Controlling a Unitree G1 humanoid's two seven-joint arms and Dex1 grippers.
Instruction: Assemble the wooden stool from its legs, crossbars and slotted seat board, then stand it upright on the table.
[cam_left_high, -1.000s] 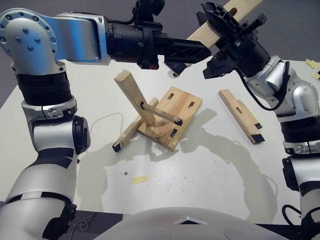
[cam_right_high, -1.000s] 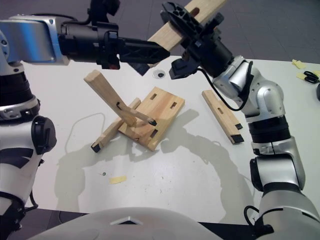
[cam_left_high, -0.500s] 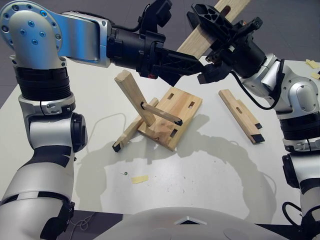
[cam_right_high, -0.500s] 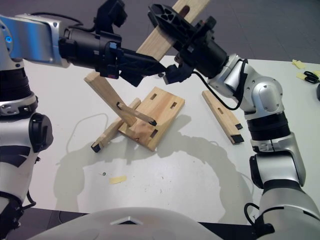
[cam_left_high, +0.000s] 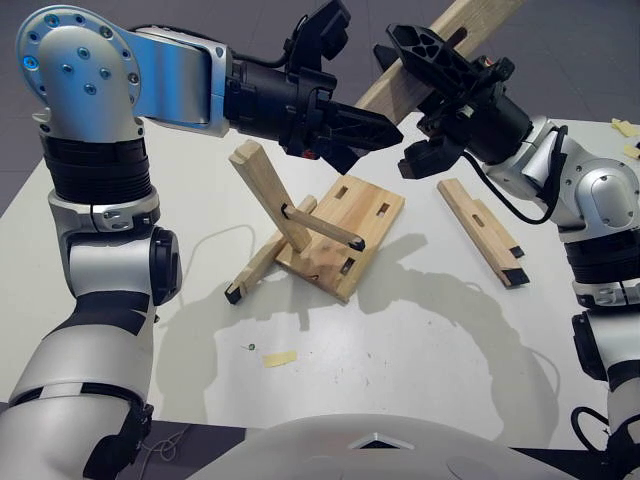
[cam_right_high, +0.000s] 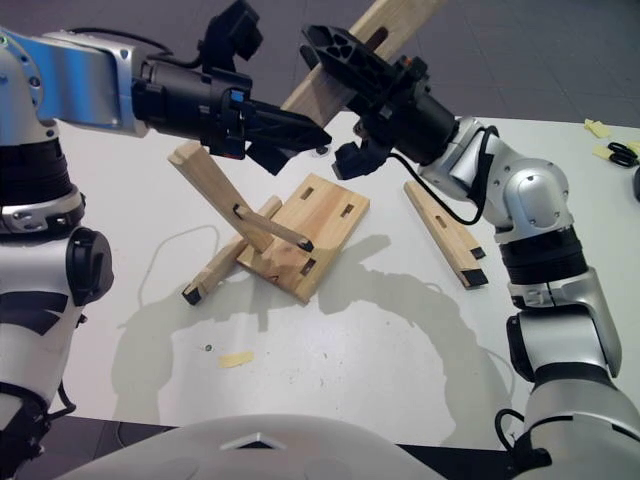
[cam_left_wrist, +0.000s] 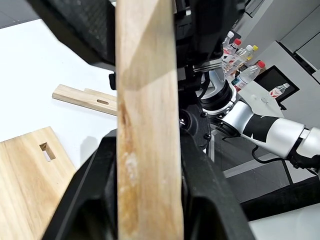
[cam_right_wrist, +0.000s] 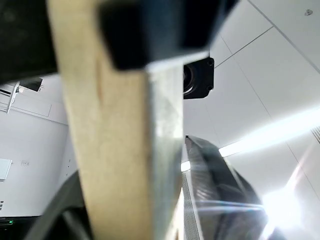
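Overhead, the right end effector (cam_left_high: 425, 62) is opening around the middle of a slanting leg (cam_left_high: 480, 15), held high above the tabletop (cam_left_high: 420, 330). The left end effector (cam_left_high: 365, 130) is at the leg's lower end, and the wood runs straight through its wrist view; whether it grips the leg or merely flanks it I cannot tell. Below, the seat board (cam_left_high: 365, 215) lies against a partly joined frame (cam_left_high: 262, 185), with another wooden piece (cam_left_high: 480, 232) well apart on the right.
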